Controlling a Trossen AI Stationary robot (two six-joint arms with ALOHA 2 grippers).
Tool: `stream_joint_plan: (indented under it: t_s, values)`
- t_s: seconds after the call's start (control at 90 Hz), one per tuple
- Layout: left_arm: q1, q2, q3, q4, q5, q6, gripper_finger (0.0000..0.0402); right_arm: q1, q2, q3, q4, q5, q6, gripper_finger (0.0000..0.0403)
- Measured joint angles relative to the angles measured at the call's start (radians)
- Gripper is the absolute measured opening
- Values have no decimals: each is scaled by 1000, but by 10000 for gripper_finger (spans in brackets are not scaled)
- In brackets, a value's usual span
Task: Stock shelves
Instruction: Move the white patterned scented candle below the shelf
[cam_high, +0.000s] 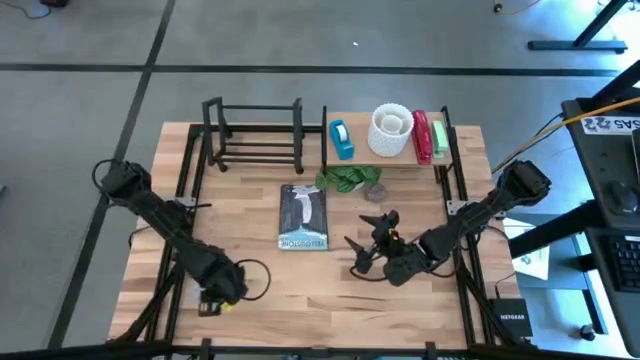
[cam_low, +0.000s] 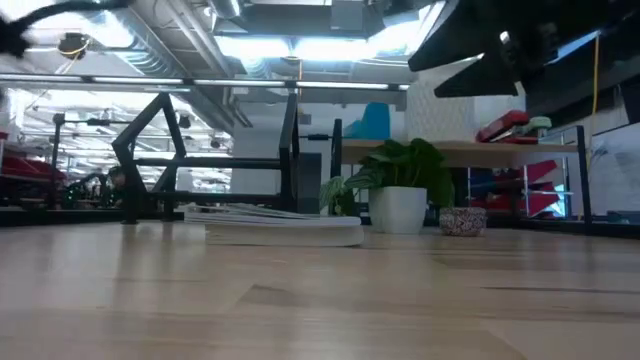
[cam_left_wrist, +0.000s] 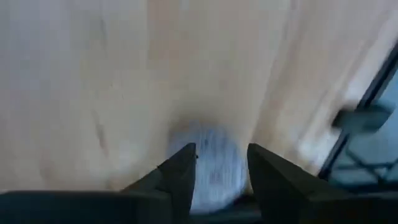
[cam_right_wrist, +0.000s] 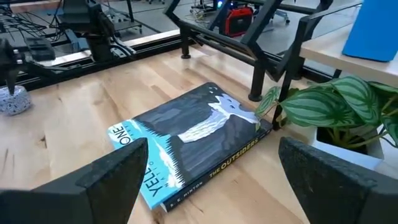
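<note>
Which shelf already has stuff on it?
The wider light-wood shelf holds a blue thing, a white cup and a red stapler. The small black rack beside it is bare.

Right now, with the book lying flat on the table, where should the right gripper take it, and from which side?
Probably the book's long spine edge, approached low from the right gripper's side: it lies flat, cover up, and the open fingers look too narrow to span its cover.
</note>
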Motion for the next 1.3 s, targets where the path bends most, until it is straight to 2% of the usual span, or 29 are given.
stream_joint_plan:
  t_s: [0.122, 0.2, 0.311, 0.5, 0.622, 0.8, 0.989, 1.3]
  values:
    - [-35, 0, 0, -80, 6, -79, 128, 0, 0, 0, -1, 0, 0, 344]
    - [-51, -1, -10, -64, 0, -129, 142, 0, 0, 0, -3, 0, 0, 344]
    - [-82, -2, -43, -2, -32, -225, 181, 0, 0, 0, -4, 0, 0, 344]
    - [-118, -3, -78, 83, -18, -239, 264, 0, 17, 0, -2, 0, 0, 344]
    - [-134, -3, -89, 131, -55, -237, 295, 0, 43, 0, 2, 0, 11, 344]
    - [-155, -1, -121, 171, -119, -256, 301, 0, 80, 0, 33, -15, 16, 344]
    - [-162, -1, -137, 175, -124, -266, 302, 0, 87, 0, 34, -24, 17, 344]
    - [-186, -1, -143, 163, 0, -302, 302, 0, 87, 0, 33, -25, 18, 344]
